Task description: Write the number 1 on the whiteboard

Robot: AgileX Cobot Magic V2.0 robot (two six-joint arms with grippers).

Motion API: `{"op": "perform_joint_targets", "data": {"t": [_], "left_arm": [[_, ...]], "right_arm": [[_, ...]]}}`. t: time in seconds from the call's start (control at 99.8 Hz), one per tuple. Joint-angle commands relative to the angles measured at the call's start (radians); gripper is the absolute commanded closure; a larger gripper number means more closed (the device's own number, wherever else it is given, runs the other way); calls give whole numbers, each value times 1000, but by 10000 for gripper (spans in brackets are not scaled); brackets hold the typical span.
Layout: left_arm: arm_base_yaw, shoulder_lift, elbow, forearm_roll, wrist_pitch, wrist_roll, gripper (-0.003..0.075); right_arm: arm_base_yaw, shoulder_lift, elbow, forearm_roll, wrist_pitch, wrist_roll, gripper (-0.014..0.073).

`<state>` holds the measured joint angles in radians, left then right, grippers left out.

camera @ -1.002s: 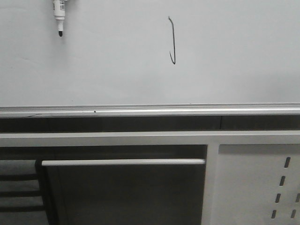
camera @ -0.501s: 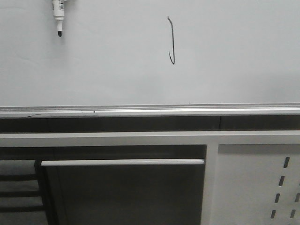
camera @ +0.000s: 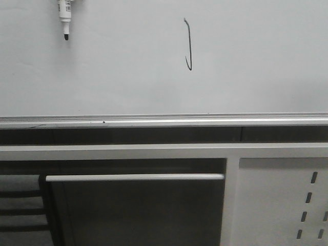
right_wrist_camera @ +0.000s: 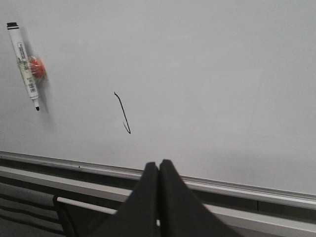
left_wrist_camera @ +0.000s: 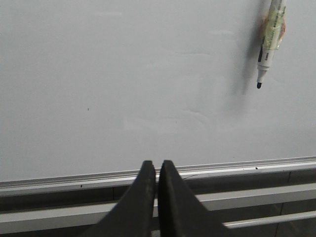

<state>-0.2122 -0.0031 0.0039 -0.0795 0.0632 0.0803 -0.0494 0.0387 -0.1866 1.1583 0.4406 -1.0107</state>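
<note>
The whiteboard [camera: 154, 77] fills the upper half of the front view, edged below by a silver rail [camera: 164, 121]. On it stands the number 1 [camera: 188, 45], a thin black stroke with a hook at its bottom, also in the right wrist view [right_wrist_camera: 122, 113]. A white marker [camera: 64, 18] clings to the board at upper left, tip down; it shows too as the marker [left_wrist_camera: 269, 42] and the marker [right_wrist_camera: 23, 64]. My left gripper [left_wrist_camera: 157, 164] is shut and empty, back from the board. My right gripper [right_wrist_camera: 158, 163] is likewise shut with nothing in it.
Below the rail runs a dark gap, then a white metal frame [camera: 164, 151]. A white slotted panel [camera: 279, 202] stands at lower right. A horizontal bar [camera: 134, 177] crosses a dark opening at lower left.
</note>
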Motion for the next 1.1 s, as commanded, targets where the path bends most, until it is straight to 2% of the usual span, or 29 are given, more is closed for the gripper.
{"op": "perform_joint_targets", "data": {"t": [0.0,0.441,0.501,0.531,0.581,0.611,0.662,0.702,0.732,0.852,0.932,1.062,1.093], "left_arm": [[0,-23,40,2,-79,-12,741],[0,-23,40,2,-79,-12,741],[0,-23,40,2,-79,-12,741],[0,-23,40,2,-79,-12,741],[0,-23,40,2,-79,-12,741],[0,-23,40,2,-79,-12,741],[0,-23,40,2,-79,-12,741],[0,-23,40,2,-79,-12,741],[0,-23,40,2,-79,-12,741],[0,-23,40,2,-79,-12,741],[0,-23,40,2,-79,-12,741],[0,-23,40,2,-79,-12,741],[0,-23,40,2,-79,-12,741]], "right_arm": [[-6,9,-25,33,-40,-8,665],[-6,9,-21,20,-61,-8,665],[-6,11,-21,-90,-92,26,665],[-6,13,-21,-176,-119,106,665],[-6,24,-21,-392,-155,337,665],[-6,31,-21,-544,-168,527,665],[-6,42,-21,-844,-171,782,665],[-6,47,-19,-990,-171,938,665],[-6,47,-14,-1087,-178,993,665],[-6,32,58,-1158,-324,1005,665],[-6,-8,132,-1158,-408,1005,665],[-6,-66,226,-1158,-432,1005,665],[-6,-66,224,-1158,-368,1011,665]]}}
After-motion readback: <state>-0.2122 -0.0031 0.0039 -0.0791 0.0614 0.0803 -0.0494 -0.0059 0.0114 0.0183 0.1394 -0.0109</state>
